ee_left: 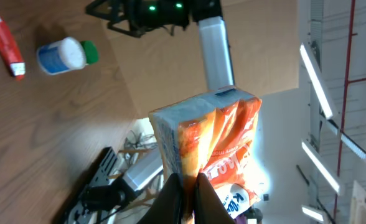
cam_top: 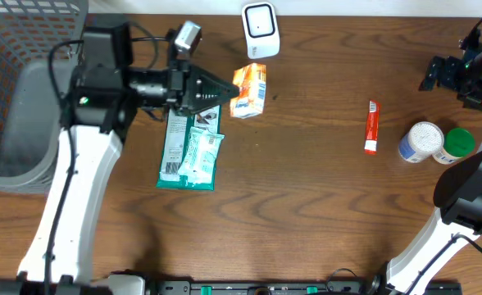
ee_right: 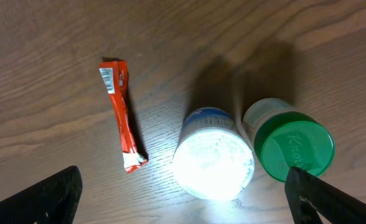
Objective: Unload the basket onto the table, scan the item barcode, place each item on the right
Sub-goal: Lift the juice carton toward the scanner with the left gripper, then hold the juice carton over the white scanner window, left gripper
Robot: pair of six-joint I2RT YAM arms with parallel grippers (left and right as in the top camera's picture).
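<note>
The item, an orange packet [cam_top: 247, 90], hangs above the table just below a white scanner [cam_top: 260, 30] that stands at the back edge. My left gripper [cam_top: 228, 86] is shut on the packet's left end. In the left wrist view its two dark fingers [ee_left: 189, 190] pinch the packet [ee_left: 220, 137] by a thin edge, showing orange print and a pale grey-blue side. No barcode shows on it. My right gripper [cam_top: 442, 74] is at the far right, high over the table. It stands open [ee_right: 183, 205] with nothing between its fingers.
A teal pack [cam_top: 190, 147] lies under the left arm. A red tube [cam_top: 371, 127], a white-lidded bottle [cam_top: 421, 141] and a green-lidded bottle [cam_top: 456, 144] sit at the right, below the right gripper. A grey basket [cam_top: 20, 82] fills the left edge.
</note>
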